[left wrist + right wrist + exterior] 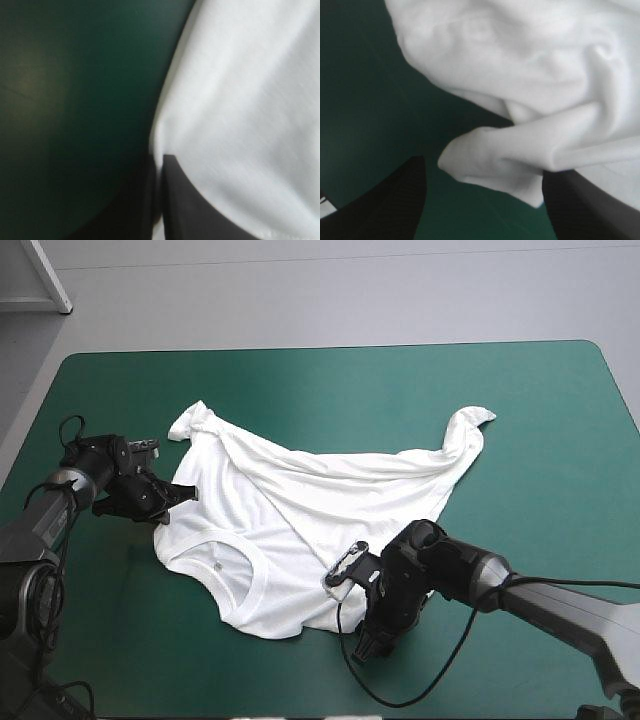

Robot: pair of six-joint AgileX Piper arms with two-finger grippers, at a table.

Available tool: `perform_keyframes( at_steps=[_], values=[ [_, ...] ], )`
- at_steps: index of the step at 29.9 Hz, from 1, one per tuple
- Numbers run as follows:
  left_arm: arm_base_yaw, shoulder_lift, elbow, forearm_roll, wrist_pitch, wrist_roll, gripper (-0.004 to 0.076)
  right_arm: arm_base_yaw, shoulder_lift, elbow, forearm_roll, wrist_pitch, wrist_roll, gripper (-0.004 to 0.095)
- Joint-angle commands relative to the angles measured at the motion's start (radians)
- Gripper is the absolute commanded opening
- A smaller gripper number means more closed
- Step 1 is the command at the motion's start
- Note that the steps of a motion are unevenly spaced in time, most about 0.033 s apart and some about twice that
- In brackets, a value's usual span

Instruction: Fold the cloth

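Two grippers work the T-shirt (pixel 300 530): our left gripper (pixel 159 165) is pinched all but closed on the fabric at its left edge. Our right gripper (pixel 484 167) has its fingers spread wide, with a loose fold of the near hem lying between them, not gripped. The T-shirt lies mid-table on the cover (pixel 520 420), roughly spread yet wrinkled, with one sleeve bunched far left, another twisted far right, and the neckline toward us. We judge the folding barely begun: the flattening and every fold are left to do.
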Motion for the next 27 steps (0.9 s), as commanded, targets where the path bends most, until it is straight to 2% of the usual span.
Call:
perform_keyframes(
  at_steps=[1,3,5,7,8,10,16,22,27],
  values=[
    [-0.006,-0.044,-0.015,-0.039,-0.013,-0.004,-0.0008,0.000,0.032,-0.016,0.035,-0.050,-0.017,0.0629],
    [-0.006,-0.044,-0.015,-0.039,-0.010,-0.004,-0.0008,0.000,0.063,-0.016,0.033,-0.052,-0.002,0.0586],
    [-0.006,-0.044,-0.015,-0.039,-0.010,-0.004,-0.0008,0.000,0.075,-0.016,0.031,-0.052,0.012,0.0482],
    [-0.006,-0.044,-0.015,-0.039,-0.010,-0.004,-0.0008,0.000,0.075,-0.016,0.026,-0.059,0.028,0.0320],
    [-0.006,-0.044,-0.015,-0.039,-0.010,-0.004,-0.0008,0.000,0.073,-0.016,0.026,-0.062,0.028,0.0180],
    [-0.006,-0.044,-0.015,-0.036,-0.012,-0.004,-0.0008,0.000,0.073,-0.016,0.024,-0.059,0.028,-0.0022],
    [-0.006,-0.051,-0.017,-0.036,-0.006,-0.004,-0.0008,0.000,0.044,-0.018,-0.006,-0.019,0.043,-0.0019],
    [-0.006,-0.131,-0.075,-0.036,-0.003,-0.004,-0.0008,-0.002,-0.098,-0.122,-0.185,0.000,0.179,-0.0019],
    [-0.006,-0.226,-0.174,-0.048,0.002,0.006,-0.0008,-0.002,-0.184,-0.263,-0.304,0.057,0.208,-0.0019]
  ],
)
